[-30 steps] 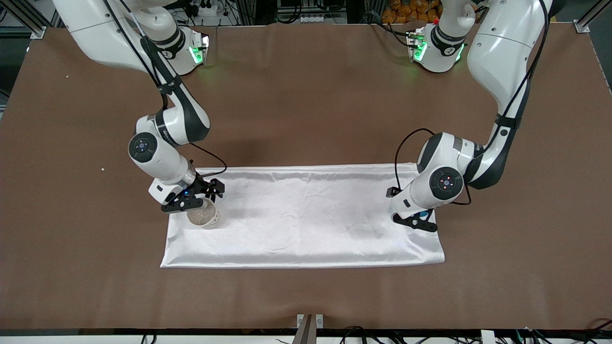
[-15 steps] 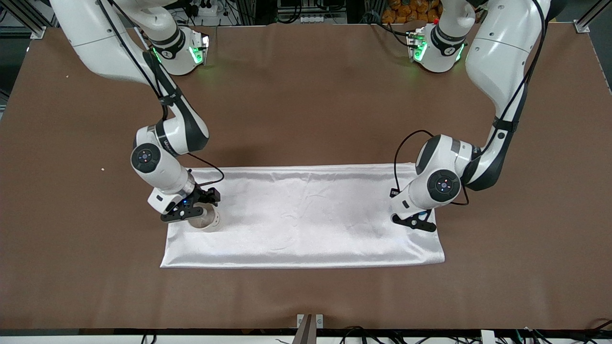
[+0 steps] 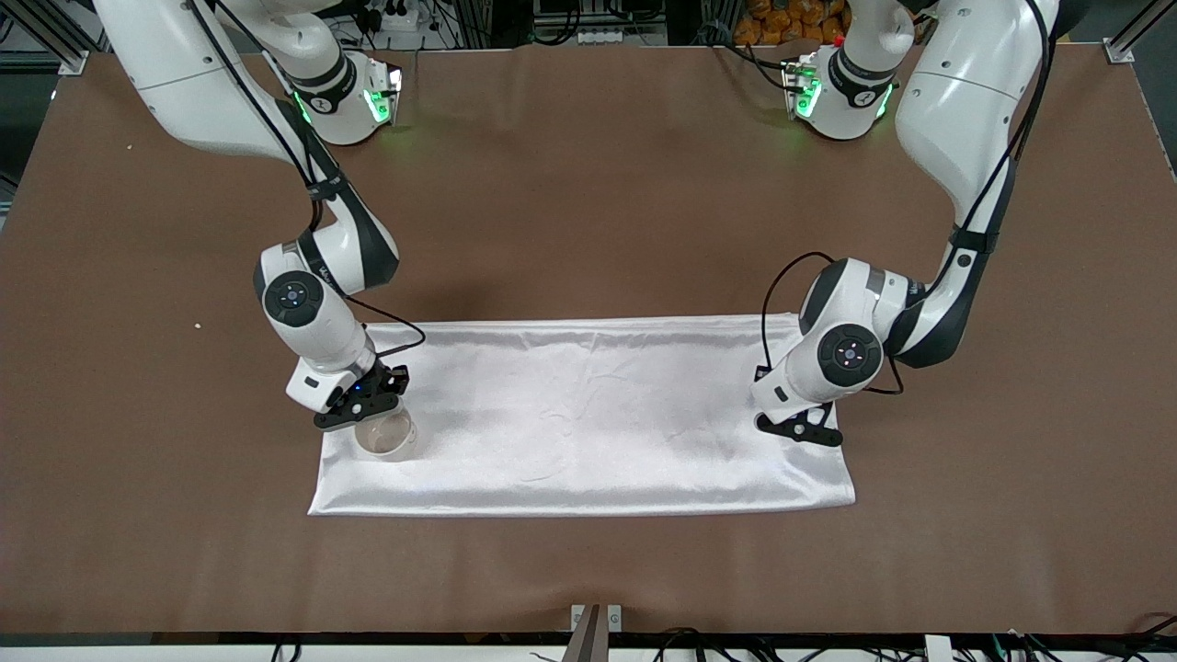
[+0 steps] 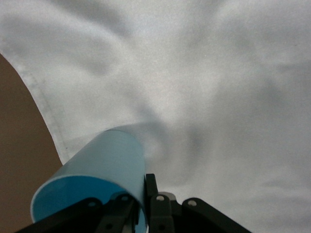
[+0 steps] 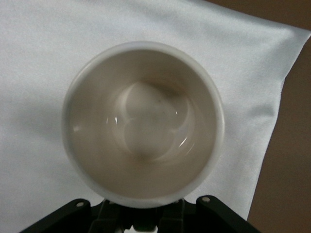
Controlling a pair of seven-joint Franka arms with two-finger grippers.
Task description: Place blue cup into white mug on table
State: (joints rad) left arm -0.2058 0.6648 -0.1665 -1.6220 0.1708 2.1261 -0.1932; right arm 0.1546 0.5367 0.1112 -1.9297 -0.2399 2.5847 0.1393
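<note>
Brown worktop (image 3: 588, 184): it carries a white satin cloth (image 3: 588, 414), and both task things sit at that cloth's two ends.
White mug (image 3: 384, 436): we see it upright on the cloth at the right arm's end, near the corner closest to the front camera; the right wrist view looks straight down into its empty mouth (image 5: 143, 124).
Right gripper (image 3: 360, 402): we find it down at the mug's rim, on the side toward the arm's base. We cannot tell whether it pinches the wall.
Blue cup (image 4: 97, 182): we place it at the left arm's end of the cloth, close to the cloth's edge, its open mouth turned up toward the wrist camera.
Left gripper (image 3: 802, 428): we see it over that end of the cloth, with one finger (image 4: 151, 194) against the cup's outer wall and the other at or inside the rim, apparently pinching it.
Key relation: cup and mug are well apart, along the cloth's length; we judge that the two must be brought together.
Hidden: the cup is covered by the left arm in the front view, and the mug's handle shows nowhere.
</note>
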